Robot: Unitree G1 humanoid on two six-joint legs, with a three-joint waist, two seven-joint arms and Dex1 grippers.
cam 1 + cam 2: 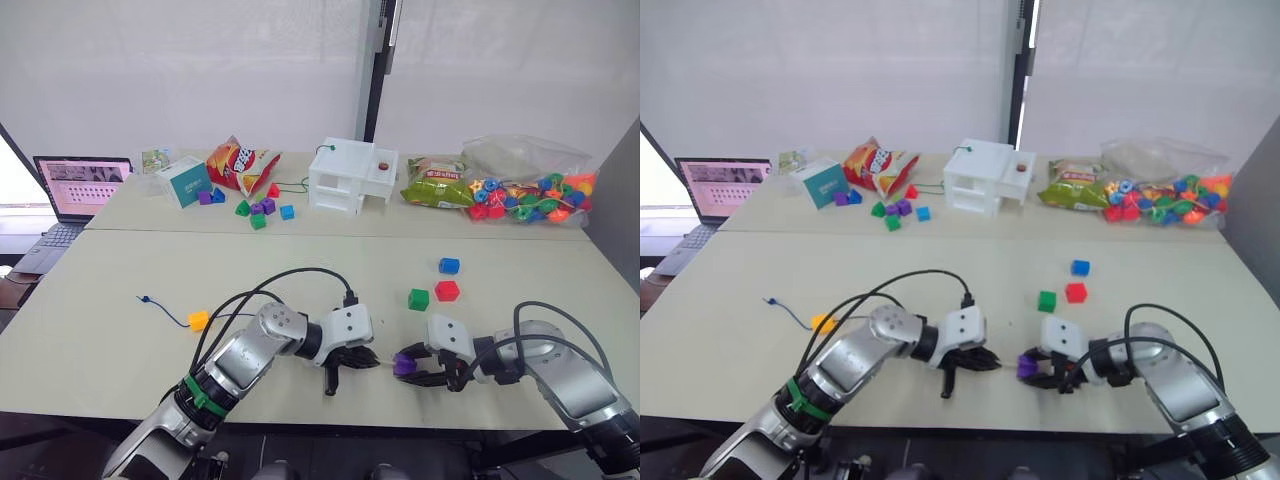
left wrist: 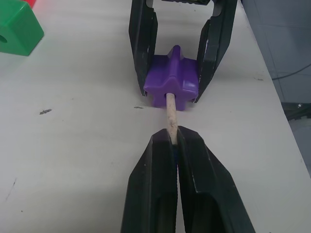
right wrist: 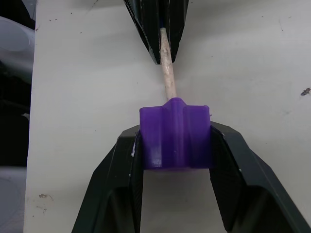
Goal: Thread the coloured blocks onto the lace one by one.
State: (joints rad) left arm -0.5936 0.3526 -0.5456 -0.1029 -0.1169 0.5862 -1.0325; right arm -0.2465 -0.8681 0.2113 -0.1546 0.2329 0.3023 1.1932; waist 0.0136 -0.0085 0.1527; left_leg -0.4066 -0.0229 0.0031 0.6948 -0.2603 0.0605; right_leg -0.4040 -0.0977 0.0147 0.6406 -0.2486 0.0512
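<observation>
My right gripper (image 1: 408, 368) is shut on the purple block (image 3: 175, 138), holding it just above the table near the front edge. My left gripper (image 2: 171, 138) is shut on the pale stiff tip (image 2: 170, 116) of the lace, and the tip enters the purple block's hole. The dark-blue lace's knot (image 1: 147, 299) lies at the left, and the cord runs from it to the yellow-orange block (image 1: 199, 320). The green block (image 1: 418, 298), red block (image 1: 447, 291) and blue block (image 1: 449, 265) lie loose beyond my right gripper.
Along the back of the table stand a white box (image 1: 350, 175), snack bags (image 1: 240, 165), a teal box (image 1: 185, 180), small loose pieces (image 1: 255, 210) and a clear bag of beads (image 1: 530, 190). A laptop (image 1: 80, 185) is at the far left.
</observation>
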